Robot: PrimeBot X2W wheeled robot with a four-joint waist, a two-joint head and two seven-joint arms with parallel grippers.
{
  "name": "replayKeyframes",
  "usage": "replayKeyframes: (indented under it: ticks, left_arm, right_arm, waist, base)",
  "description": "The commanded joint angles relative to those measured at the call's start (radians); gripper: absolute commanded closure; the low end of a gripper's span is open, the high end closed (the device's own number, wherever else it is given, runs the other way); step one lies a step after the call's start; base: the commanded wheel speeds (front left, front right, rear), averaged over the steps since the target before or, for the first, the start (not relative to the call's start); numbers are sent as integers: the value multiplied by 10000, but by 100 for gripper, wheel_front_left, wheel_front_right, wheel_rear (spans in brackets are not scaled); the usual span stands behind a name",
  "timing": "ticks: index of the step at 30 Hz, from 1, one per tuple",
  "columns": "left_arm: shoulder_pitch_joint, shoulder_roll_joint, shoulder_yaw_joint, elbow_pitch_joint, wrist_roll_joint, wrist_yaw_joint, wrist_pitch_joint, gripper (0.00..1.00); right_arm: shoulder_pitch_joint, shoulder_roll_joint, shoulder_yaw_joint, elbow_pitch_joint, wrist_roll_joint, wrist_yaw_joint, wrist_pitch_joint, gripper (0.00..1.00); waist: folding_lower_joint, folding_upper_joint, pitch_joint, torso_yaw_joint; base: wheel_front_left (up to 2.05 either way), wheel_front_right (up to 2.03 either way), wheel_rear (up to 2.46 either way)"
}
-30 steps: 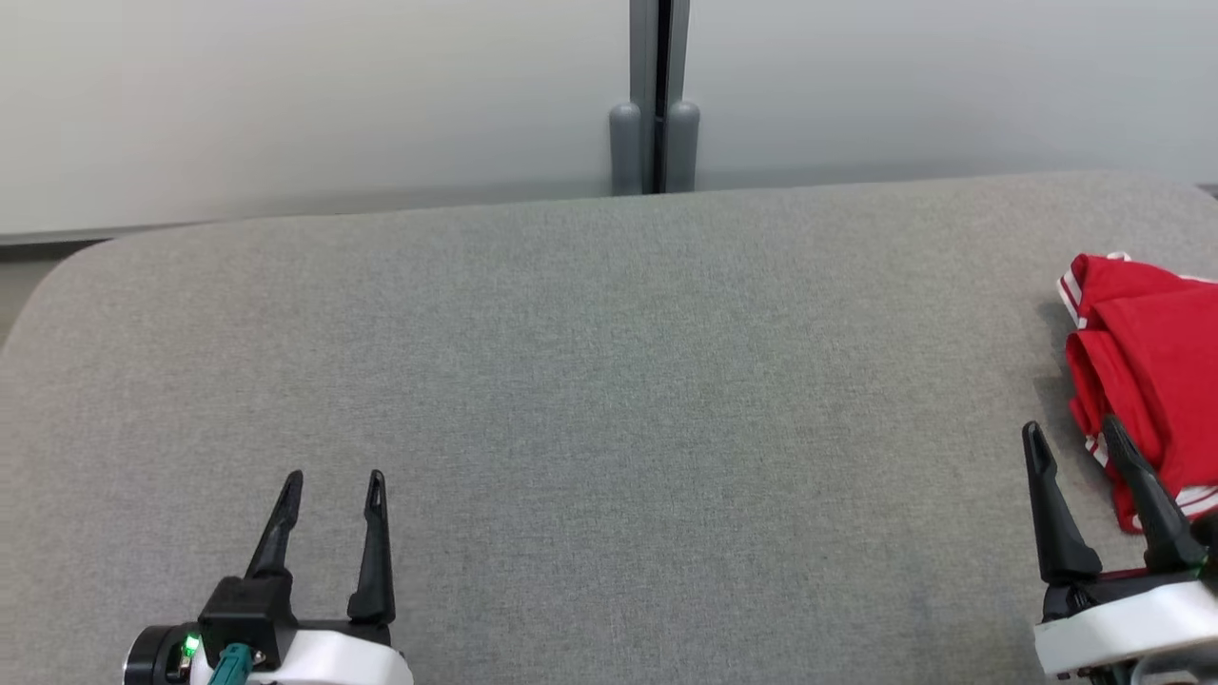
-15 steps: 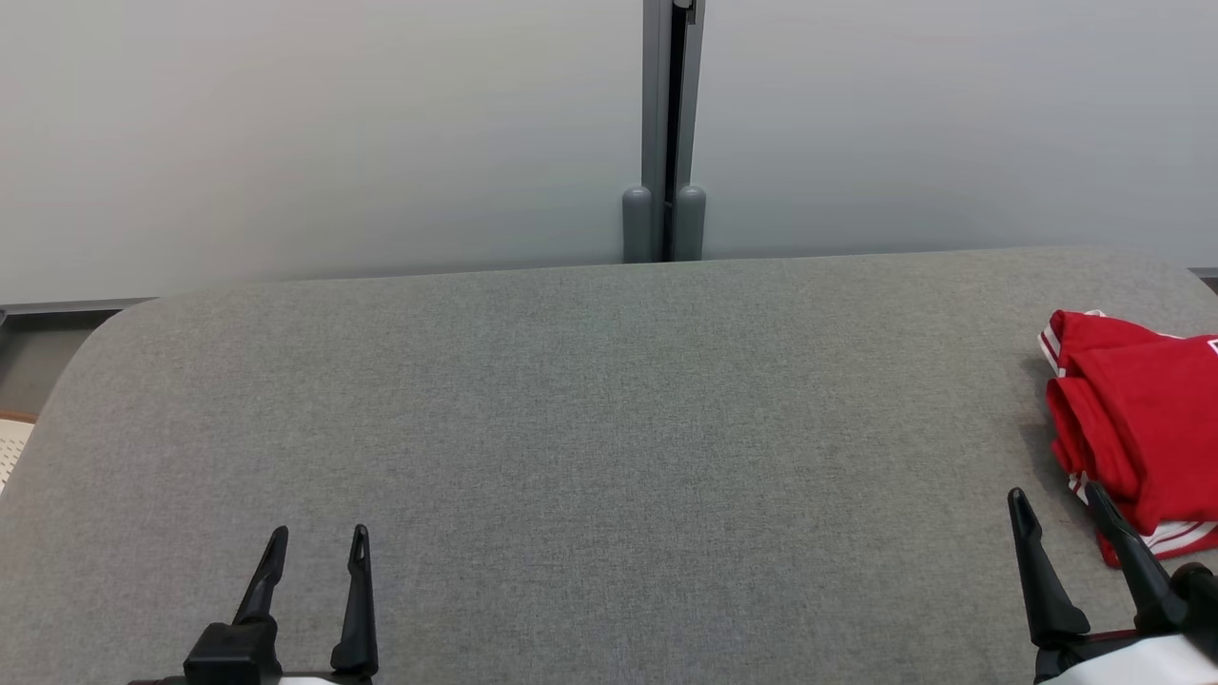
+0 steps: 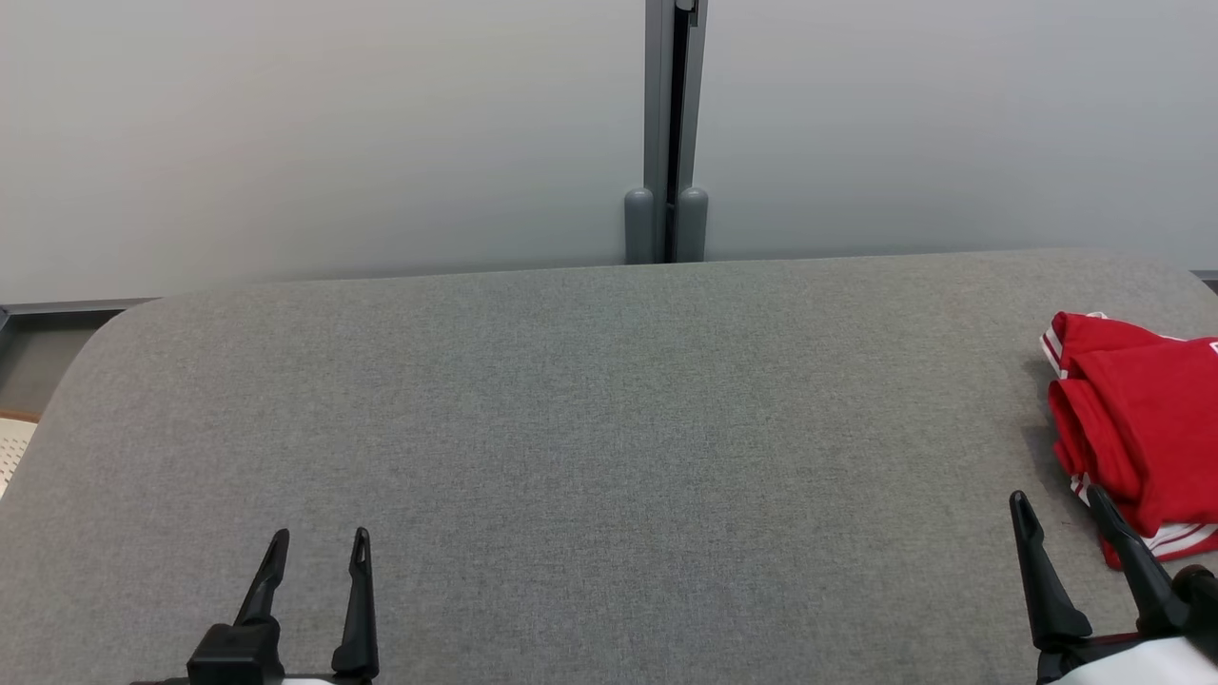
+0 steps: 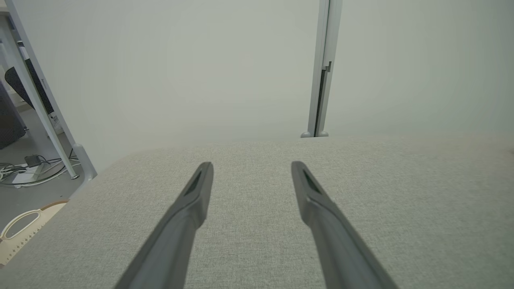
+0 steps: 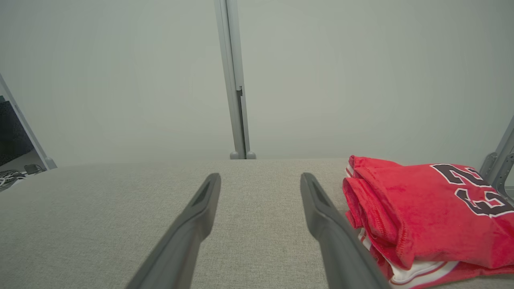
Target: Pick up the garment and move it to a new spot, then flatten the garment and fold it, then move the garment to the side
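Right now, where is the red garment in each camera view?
Head view: red garment at the right edge, beside the right gripper.
Right wrist view: red garment lower right, beside a finger.
Left wrist view: grey post right of centre.
Shared landmark: grey post, centre elsewhere.

The garment (image 3: 1137, 428) is running off the right edge of the head view, so its far side is going unseen. In the right wrist view the garment (image 5: 421, 208) is spilling past the right and bottom edges. Its dark printed digits (image 5: 474, 188) are getting clipped by the fold (number not readable for sure). Both the right gripper (image 3: 1056, 495) and the left gripper (image 3: 321, 534) are getting cut at the bottom edge, bodies mostly out of frame. The surface (image 3: 609, 428) is running past the bottom and right edges. In the left wrist view a pale slotted object (image 4: 20, 226) is being cropped at the lower-left corner, identity unclear. The cables (image 4: 28, 170) on the floor are showing too small to sort.
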Motion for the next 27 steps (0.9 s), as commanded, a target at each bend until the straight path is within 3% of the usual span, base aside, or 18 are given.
replayKeyframes:
  ticks: [1, 18, 19, 27]
  left_arm:
    - [31, 73, -4, -5, -34, 54, -5, 0]
    - [-103, 137, -142, -18, -58, 125, 83, 0]
    - [-7, 38, -158, 26, -94, 61, 105, 100]
    - [-43, -189, 56, 218, -1170, -195, 355, 100]
  right_arm:
    - [10, -1, -10, -44, -60, 0, 16, 0]
    - [-103, -22, 31, 7, 49, 0, -42, 0]
    - [-41, 41, 15, 64, 37, 0, -2, 100]
    - [-145, 233, -29, 453, 1135, 0, 95, 100]
  waist:
    - [0, -1, 1, 1]
    - [0, -1, -37, -69]
    - [0, -1, -38, -72]
    - [0, -1, -12, -89]
  base:
    - [0, 0, 0]
    - [0, 0, 0]
    - [0, 0, 0]
    - [0, 0, 0]
